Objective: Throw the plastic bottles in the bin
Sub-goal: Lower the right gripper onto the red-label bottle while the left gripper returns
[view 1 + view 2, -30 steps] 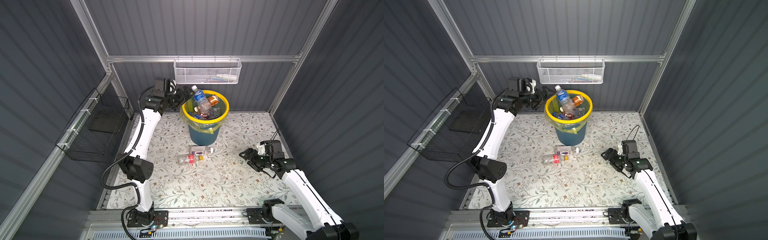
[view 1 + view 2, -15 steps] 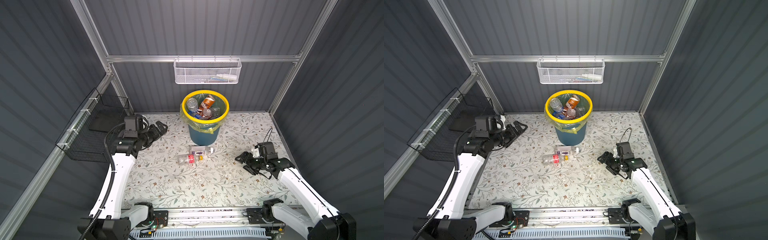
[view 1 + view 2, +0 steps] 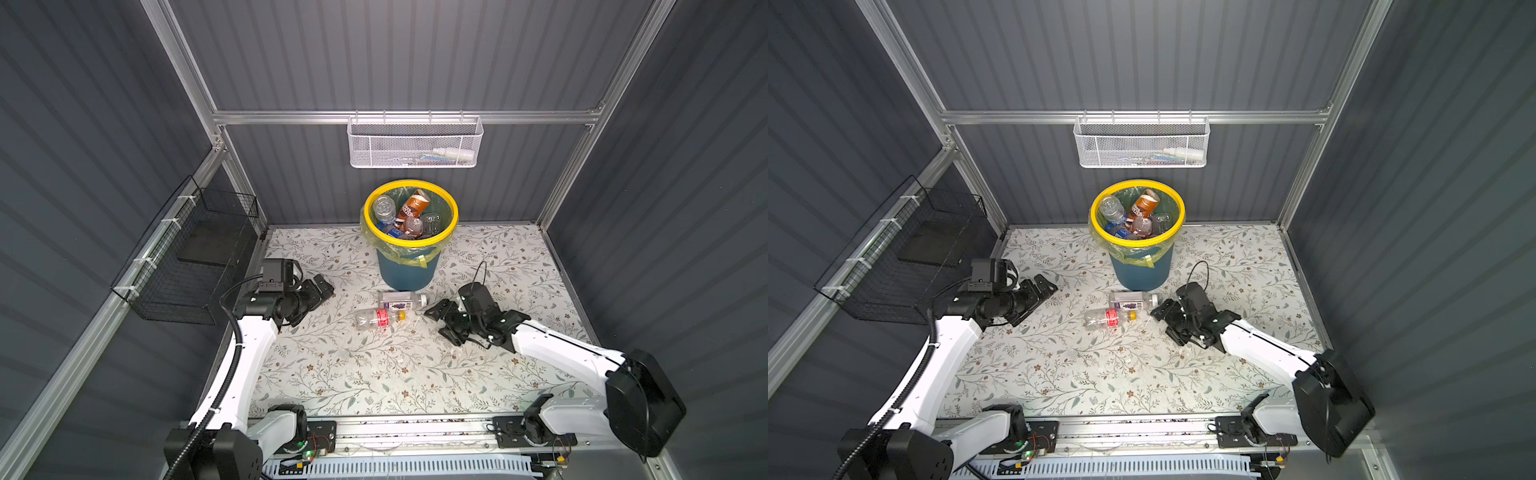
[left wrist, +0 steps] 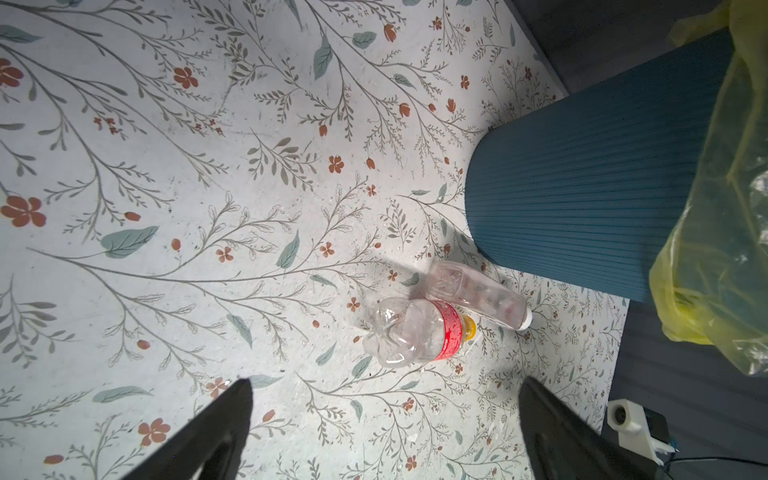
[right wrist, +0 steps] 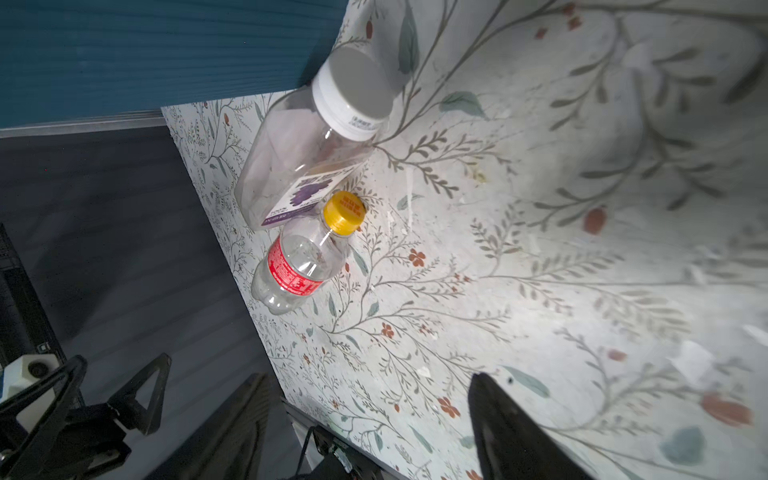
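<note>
The bin [image 3: 405, 274] [image 3: 1140, 274], teal with a yellow rim and a yellow-green liner, stands at the back and holds several plastic bottles [image 3: 409, 216] [image 3: 1138, 216]. In front of it two bottles lie side by side on the floral mat. One is clear and square-sided with a white cap [image 3: 401, 300] [image 3: 1131, 300] [image 4: 478, 293] [image 5: 307, 145]. The other is clear with a red label and a yellow cap [image 3: 380, 318] [image 3: 1109, 318] [image 4: 415, 332] [image 5: 299, 266]. My left gripper [image 3: 316, 299] [image 3: 1038, 299] [image 4: 384, 382] hangs open to their left. My right gripper [image 3: 438, 322] [image 3: 1165, 324] [image 5: 368, 378] is open just to their right, near the caps. Neither touches a bottle.
A white mesh basket [image 3: 415, 143] hangs on the back wall above the bin. A black wire basket [image 3: 195, 253] is fixed to the left wall beside my left arm. Grey walls close in the mat on three sides, and a rail [image 3: 415, 428] runs along the front.
My left arm has swung from the bin's rim down to the mat at the left; the blue-labelled bottle beside it now lies in the bin. My right gripper has moved left toward the two bottles.
</note>
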`<state>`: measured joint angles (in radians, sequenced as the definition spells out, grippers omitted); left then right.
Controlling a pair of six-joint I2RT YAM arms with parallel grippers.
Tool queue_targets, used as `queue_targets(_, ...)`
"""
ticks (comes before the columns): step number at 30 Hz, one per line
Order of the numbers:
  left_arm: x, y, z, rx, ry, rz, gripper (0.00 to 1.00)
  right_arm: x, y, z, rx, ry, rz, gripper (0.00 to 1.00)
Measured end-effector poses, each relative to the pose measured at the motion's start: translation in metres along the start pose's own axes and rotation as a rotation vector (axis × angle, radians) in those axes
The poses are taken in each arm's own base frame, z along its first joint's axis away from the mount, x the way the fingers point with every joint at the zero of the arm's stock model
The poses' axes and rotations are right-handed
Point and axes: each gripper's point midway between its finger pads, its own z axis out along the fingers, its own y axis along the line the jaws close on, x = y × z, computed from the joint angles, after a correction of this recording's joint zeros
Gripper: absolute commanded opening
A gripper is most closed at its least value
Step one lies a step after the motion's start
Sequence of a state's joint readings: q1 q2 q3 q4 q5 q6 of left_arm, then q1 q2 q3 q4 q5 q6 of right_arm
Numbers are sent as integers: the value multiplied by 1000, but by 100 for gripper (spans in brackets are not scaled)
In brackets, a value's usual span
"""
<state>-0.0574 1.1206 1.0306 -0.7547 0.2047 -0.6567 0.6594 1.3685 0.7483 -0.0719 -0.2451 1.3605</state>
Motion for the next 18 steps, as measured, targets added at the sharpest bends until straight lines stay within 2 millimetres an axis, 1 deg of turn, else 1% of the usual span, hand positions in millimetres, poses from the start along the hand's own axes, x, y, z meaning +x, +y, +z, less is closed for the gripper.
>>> queue_targets(4, -2, 6, 0, -16, -12, 1, 100, 11, 29, 30, -34, 20, 44, 77)
queue_targets(6, -3, 8, -2, -19, -21, 2, 100, 17, 45, 43, -52, 32, 59, 77)
queue_targets(9, -6, 12, -6, -22, -39, 4, 100, 28, 65, 62, -74, 55, 80, 78)
queue_targets(10, -6, 13, -8, -24, -45, 6, 100, 32, 69, 69, -76, 64, 88, 78)
queue_targets(14, -7, 17, -12, -31, -59, 14, 100, 44, 78, 89, -62, 87, 103, 78)
queue_targets(18, -6, 20, -15, -39, -65, 26, 100, 47, 86, 103, -52, 88, 112, 79)
